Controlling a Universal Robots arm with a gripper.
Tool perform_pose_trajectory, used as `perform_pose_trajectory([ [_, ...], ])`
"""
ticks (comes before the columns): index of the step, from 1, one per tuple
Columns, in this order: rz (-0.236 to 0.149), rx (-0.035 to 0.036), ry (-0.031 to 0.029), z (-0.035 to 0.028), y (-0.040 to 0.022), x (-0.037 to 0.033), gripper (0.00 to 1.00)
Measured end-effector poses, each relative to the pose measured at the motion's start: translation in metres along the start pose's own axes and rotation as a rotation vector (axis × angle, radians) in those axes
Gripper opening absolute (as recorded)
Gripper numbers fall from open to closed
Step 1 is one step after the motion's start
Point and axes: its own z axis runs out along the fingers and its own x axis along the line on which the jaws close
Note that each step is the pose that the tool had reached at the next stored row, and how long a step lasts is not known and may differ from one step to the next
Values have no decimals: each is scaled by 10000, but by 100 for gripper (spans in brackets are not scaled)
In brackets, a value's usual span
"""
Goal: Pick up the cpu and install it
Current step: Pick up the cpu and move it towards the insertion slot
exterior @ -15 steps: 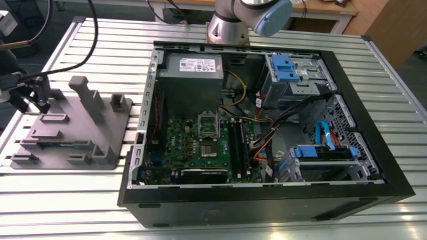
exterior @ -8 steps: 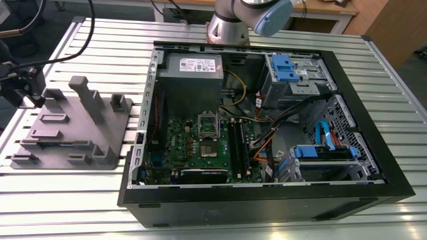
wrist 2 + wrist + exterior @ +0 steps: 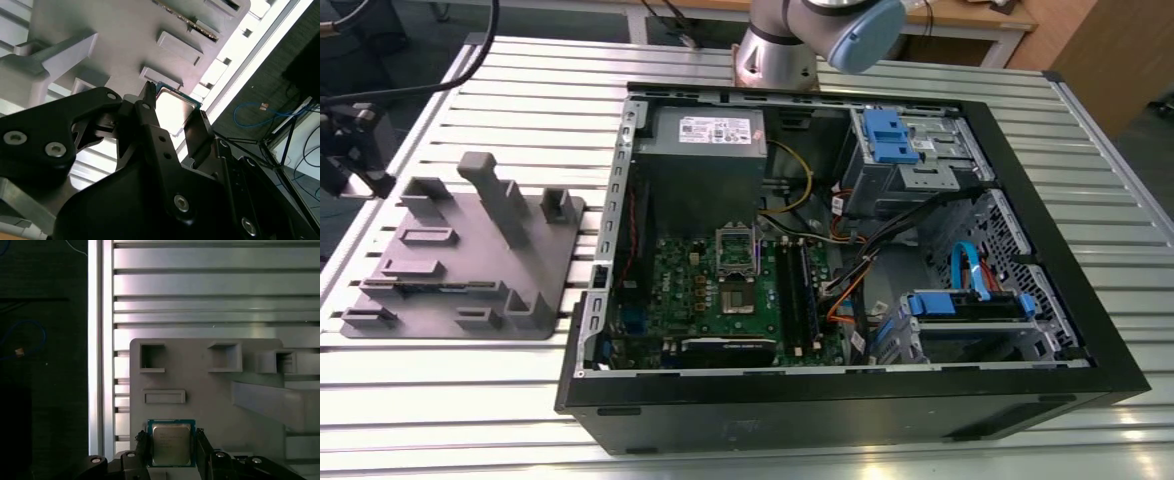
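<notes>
In the first wrist view the gripper (image 3: 171, 435) covers both flanks of the cpu (image 3: 171, 446), its black body running out past the picture's edge (the chip's print is too small to tell). In the exterior view the arm (image 3: 817, 35), at the far edge of the worktop (image 3: 480, 400), is cut off by the picture's top.

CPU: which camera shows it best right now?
First wrist view: the cpu faces the camera squarely, metal top unobstructed, jaws closed on its two sides. Second wrist view catches the cpu obliquely, glared and partly behind the jaws.
</notes>
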Motion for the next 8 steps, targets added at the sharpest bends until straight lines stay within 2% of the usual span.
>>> perform_pose_trajectory([
  [5, 0, 0, 1, -115, 6, -1, 47],
  [8, -1, -2, -2, -117, 6, -2, 47],
])
